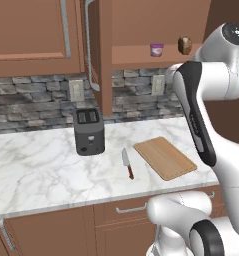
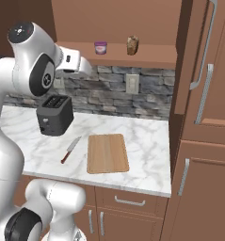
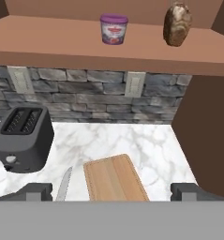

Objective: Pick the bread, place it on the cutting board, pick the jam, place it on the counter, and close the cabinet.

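Three cameras faced one kitchen corner.
Both base views looked forward and down from behind the arm, left and right, sharing the counter [image 1: 41, 170] and cutting board [image 1: 165, 157]; the hand view faced the same board nearer.

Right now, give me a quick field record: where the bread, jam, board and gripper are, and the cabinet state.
bread: on the cabinet shelf, right of the jam
jam: on the same shelf, upright
cutting board: bare, flat on the counter, right of the knife
toaster: on the counter, left of the knife
gripper: open, holding nothing, raised over the counter
cabinet: door open
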